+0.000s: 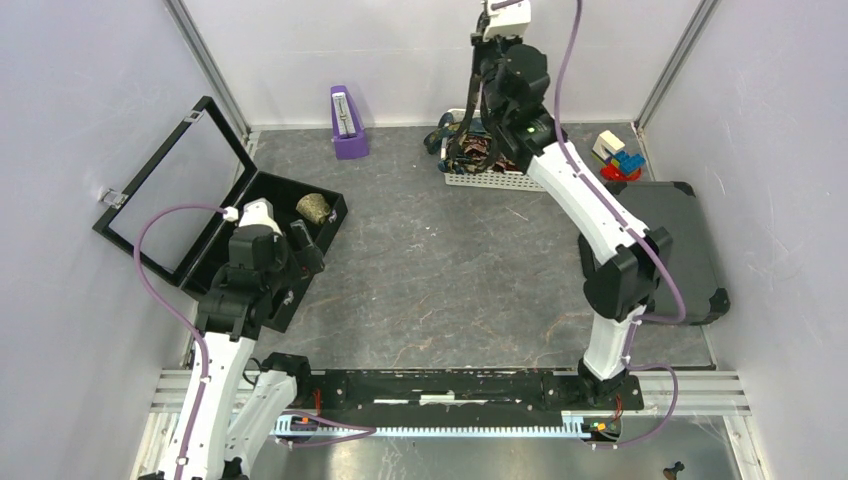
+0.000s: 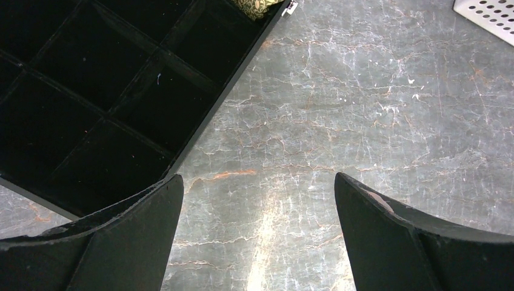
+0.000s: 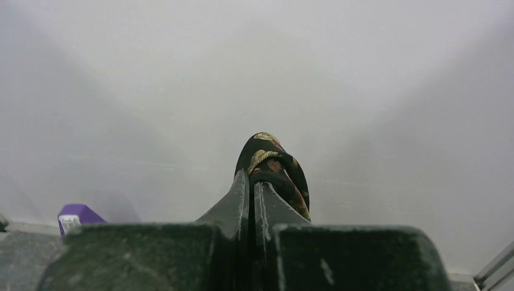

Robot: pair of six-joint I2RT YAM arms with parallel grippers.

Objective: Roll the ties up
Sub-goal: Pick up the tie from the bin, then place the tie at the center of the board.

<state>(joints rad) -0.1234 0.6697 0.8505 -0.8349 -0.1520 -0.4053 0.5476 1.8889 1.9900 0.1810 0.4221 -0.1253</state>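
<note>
Your right gripper (image 3: 251,177) has its fingers pinched together on a fold of a black tie (image 3: 276,165) printed with gold and red paisley. The loop of cloth bulges just past the fingertips, with the pale wall behind it. Seen from above, that arm stands high over the white perforated basket (image 1: 500,181), where more ties (image 1: 468,150) lie heaped below the fingers.

Your left gripper (image 2: 257,183) has its fingers spread wide and holds nothing. Bare grey table (image 2: 363,121) shows between them. The black divided box (image 2: 203,127) sits just left of the left finger. A rolled gold-patterned tie (image 2: 257,7) rests in its far corner compartment, well ahead of the fingers.
</note>
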